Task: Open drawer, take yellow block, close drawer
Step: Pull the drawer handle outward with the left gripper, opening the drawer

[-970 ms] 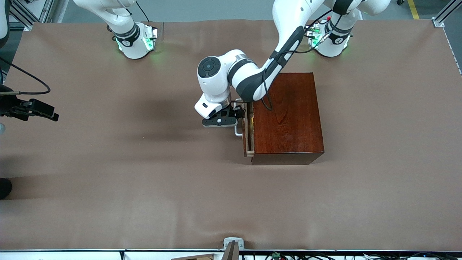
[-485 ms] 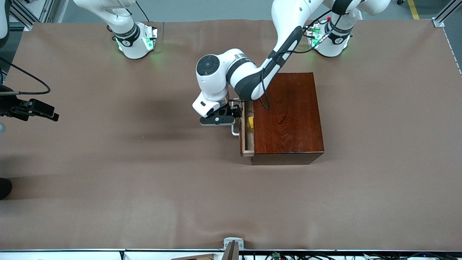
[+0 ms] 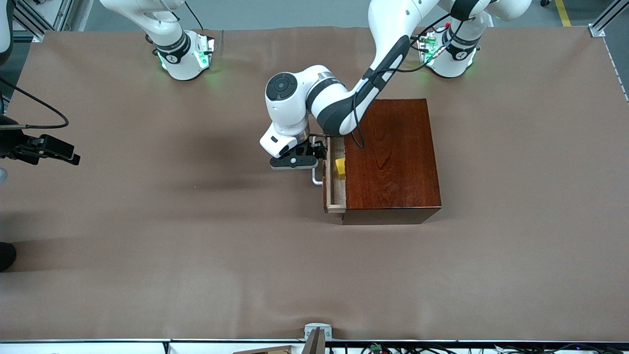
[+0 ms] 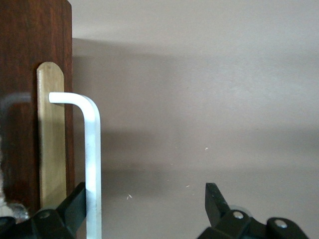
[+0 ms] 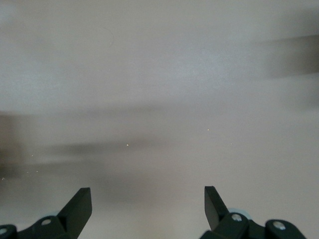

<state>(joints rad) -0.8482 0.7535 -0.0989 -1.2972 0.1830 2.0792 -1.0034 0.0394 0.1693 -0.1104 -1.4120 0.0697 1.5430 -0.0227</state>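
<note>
Drawer: the drawer (image 3: 334, 184) stood pulled a little way out of the dark wooden box (image 3: 393, 157), and it opened toward the right arm's end of the table. Its long axis ran from near the front camera to farther away, along the face of the box.
Handle: the white U-shaped handle (image 3: 317, 178) stood on the drawer's front, its bar parallel to that front.
Yellow block: the yellow block (image 3: 339, 167) lay inside the open part of the drawer, close to the box's edge, in the half farther from the front camera.
Left gripper: the left gripper (image 4: 144, 209) was in front of the drawer, at the handle. Its jaws were spread wide; one finger (image 4: 76, 203) touched the bar of the handle and the second finger stood well apart from it, so nothing was clamped.
In the way: the left arm's forearm passed over the box's corner, above the end of the drawer farther from the front camera.
Right gripper: the right gripper (image 5: 147, 206) waited over bare table with jaws wide apart, holding nothing.
Table: brown cover (image 3: 196, 246), bare around the box.
Change: compared with one second before, the drawer had come out farther and the block, then only a thin yellow edge, was in plain view.
</note>
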